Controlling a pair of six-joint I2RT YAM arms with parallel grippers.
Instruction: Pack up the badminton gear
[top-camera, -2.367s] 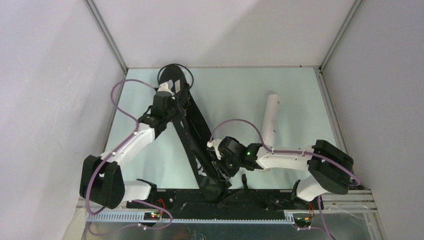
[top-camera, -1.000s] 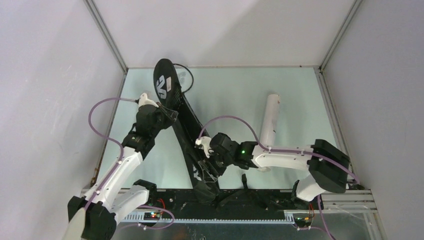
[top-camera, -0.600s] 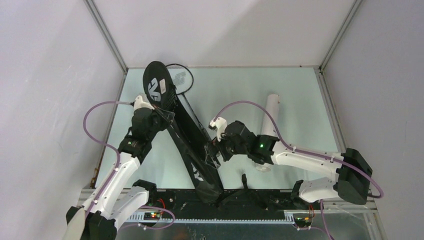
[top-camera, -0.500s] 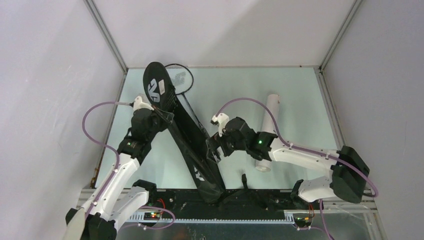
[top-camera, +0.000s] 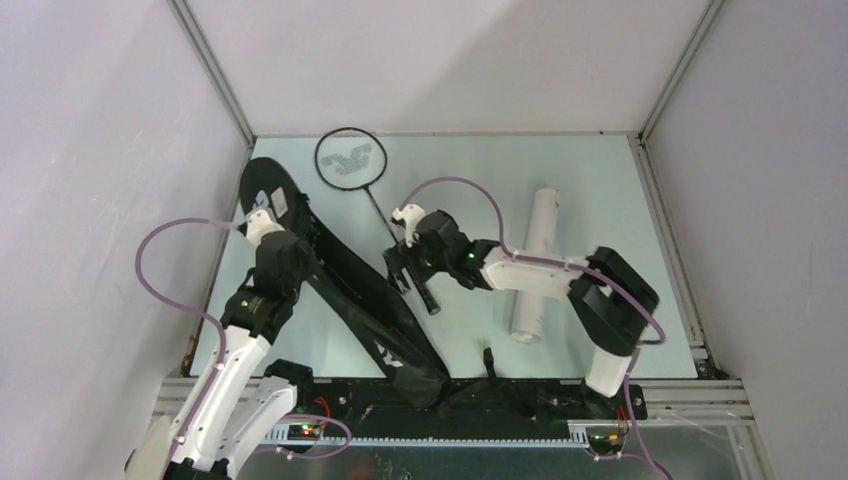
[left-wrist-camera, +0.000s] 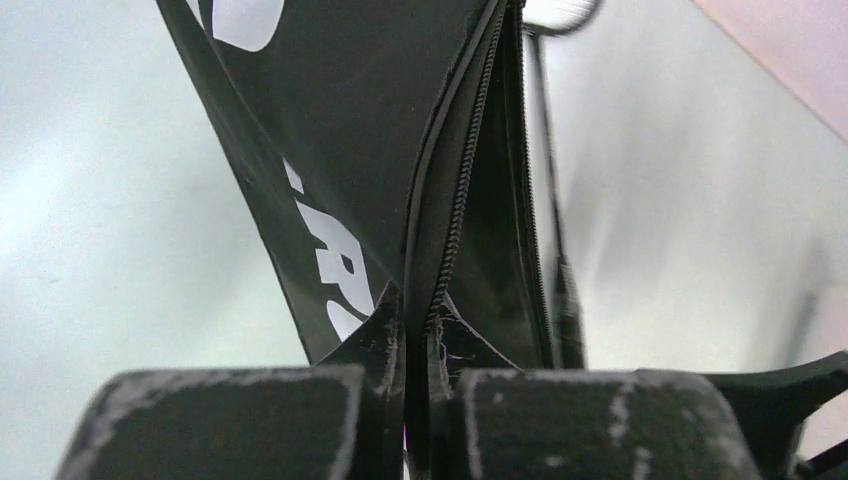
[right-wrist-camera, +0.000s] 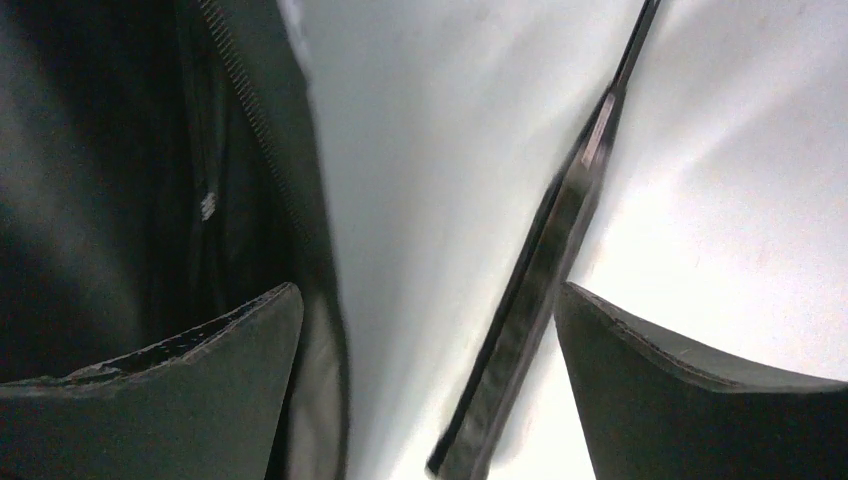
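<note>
The black racket bag lies slantwise from the far left corner to the near middle, white lettering and its zipper showing. My left gripper is shut on the bag's zipper edge near its wide end. A black racket lies beside it, head at the back with a white logo, handle pointing near. My right gripper hovers open over that handle, which sits between the fingers nearer the right one, untouched. The long white tube lies to the right. No shuttlecocks show.
A black strap piece lies near the front rail. Grey walls close in the table on the left, back and right. The bag's side lies close to my right gripper's left finger.
My left arm swung the bag's wide end leftward and down, uncovering the racket head. My right gripper opened, left the bag's lower part and moved back to the racket handle.
</note>
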